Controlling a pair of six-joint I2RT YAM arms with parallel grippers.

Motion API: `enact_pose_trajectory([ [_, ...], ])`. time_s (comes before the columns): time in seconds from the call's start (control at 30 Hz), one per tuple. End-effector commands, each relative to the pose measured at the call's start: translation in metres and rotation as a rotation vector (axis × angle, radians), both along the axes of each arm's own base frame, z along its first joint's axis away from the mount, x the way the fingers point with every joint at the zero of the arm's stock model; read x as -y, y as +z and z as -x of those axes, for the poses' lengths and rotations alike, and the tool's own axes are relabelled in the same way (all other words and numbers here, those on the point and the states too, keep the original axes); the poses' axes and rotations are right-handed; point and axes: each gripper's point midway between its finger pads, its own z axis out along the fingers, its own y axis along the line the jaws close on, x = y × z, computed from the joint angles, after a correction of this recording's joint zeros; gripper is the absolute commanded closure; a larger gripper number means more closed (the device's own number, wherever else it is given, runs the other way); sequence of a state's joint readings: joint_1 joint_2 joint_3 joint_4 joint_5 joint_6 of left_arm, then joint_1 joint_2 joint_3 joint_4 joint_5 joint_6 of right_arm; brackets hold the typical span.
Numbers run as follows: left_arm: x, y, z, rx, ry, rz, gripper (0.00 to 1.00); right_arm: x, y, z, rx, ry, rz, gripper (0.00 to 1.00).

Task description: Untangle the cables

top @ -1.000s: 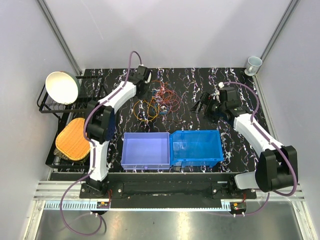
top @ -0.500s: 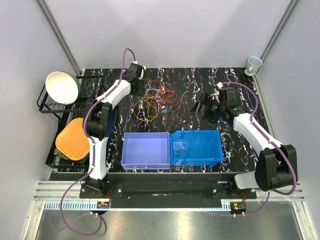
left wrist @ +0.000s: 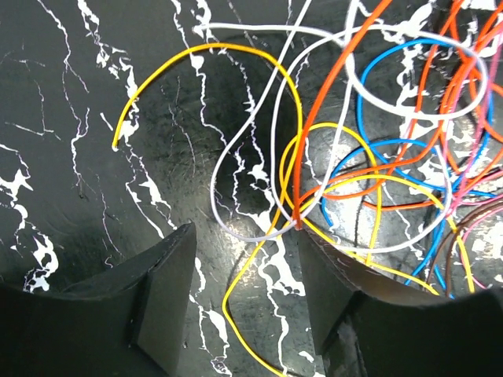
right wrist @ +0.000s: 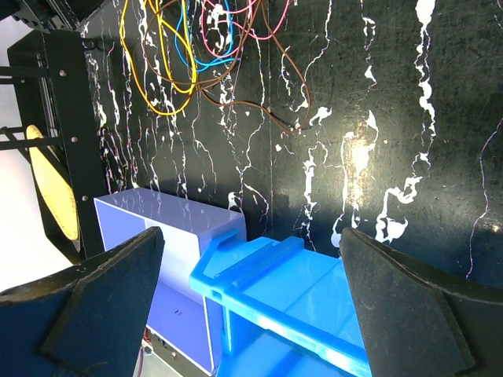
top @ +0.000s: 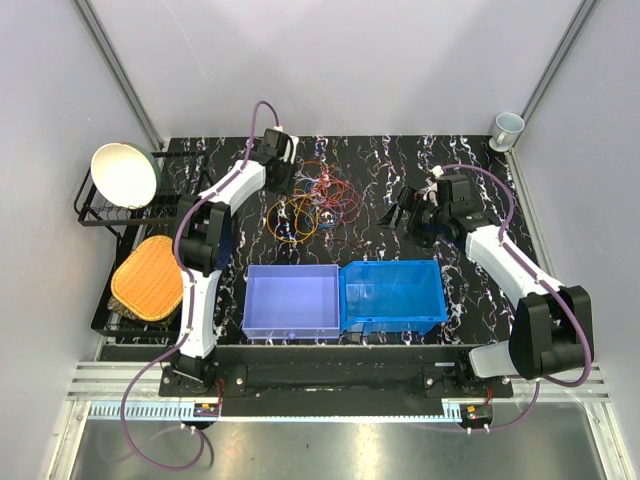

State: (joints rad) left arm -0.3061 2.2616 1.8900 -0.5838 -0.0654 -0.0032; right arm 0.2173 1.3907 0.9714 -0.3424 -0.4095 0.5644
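The left gripper (left wrist: 245, 236) is hanging low over the black, white-veined marble-pattern tabletop (top: 470, 150) with its jaws spread apart and clamping nothing; in its wrist view a yellow wire and a white loop are running through the gap between the two dark fingers (left wrist: 157, 306), and an orange wire is passing right by the tip of the finger at lower right. From above, this gripper is sitting at the upper left edge of the tangle of thin cables (top: 315, 205) in orange, yellow, white, blue, pink and brown, which are lying in overlapping loops on the tabletop in the upper middle of the frame. The right gripper (right wrist: 251, 232) is opening wide and holding nothing, hovering to the right of the tangle and well apart from it; in its wrist view the cables are showing only at the upper left, with one brown wire trailing toward the centre. Below the tangle, a translucent purple plastic bin (top: 290, 300) and a bright blue plastic bin (top: 395, 295) are standing side by side, touching. At far left, a black wire rack (top: 95, 215) is carrying a white bowl (top: 125, 172) and an orange woven pad (top: 145, 278), and a small pale cup (top: 508, 127) is sitting at upper right.
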Motion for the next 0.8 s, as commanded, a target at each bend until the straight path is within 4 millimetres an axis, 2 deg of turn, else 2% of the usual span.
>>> enact_pose_trajectory([
  [0.0,0.010,0.026,-0.009,0.065,-0.033,0.039,0.39,-0.006,0.011,-0.006,0.041,0.033,-0.010,0.00],
  [0.1,0.007,0.030,-0.006,0.073,-0.021,0.035,0.31,-0.007,0.011,-0.007,0.040,0.034,-0.011,0.00],
  [0.2,0.007,0.031,-0.008,0.090,-0.020,0.028,0.31,-0.007,0.008,-0.006,0.031,0.035,-0.011,0.00],
  [0.23,0.006,0.024,-0.009,0.080,-0.016,0.024,0.31,-0.007,0.009,-0.007,0.034,0.036,-0.012,0.00],
  [0.37,0.009,0.019,-0.015,0.081,-0.017,0.021,0.36,-0.008,0.007,-0.007,0.031,0.038,-0.014,0.00],
  [0.5,0.008,0.019,-0.021,0.093,-0.015,0.012,0.48,-0.008,0.006,-0.008,0.029,0.040,-0.011,0.00],
  [0.6,0.010,0.019,-0.024,0.103,-0.025,0.015,0.53,-0.009,0.003,-0.008,0.020,0.045,-0.013,0.00],
  [0.67,0.012,0.018,-0.027,0.105,-0.029,0.016,0.61,-0.009,0.002,-0.009,0.017,0.048,-0.014,0.00],
  [0.73,0.014,0.020,-0.029,0.113,-0.035,0.024,0.77,-0.010,0.002,-0.008,0.015,0.050,-0.015,0.00],
  [0.77,0.015,0.023,-0.032,0.120,-0.035,0.031,0.80,-0.010,0.003,-0.009,0.017,0.048,-0.016,0.00],
])
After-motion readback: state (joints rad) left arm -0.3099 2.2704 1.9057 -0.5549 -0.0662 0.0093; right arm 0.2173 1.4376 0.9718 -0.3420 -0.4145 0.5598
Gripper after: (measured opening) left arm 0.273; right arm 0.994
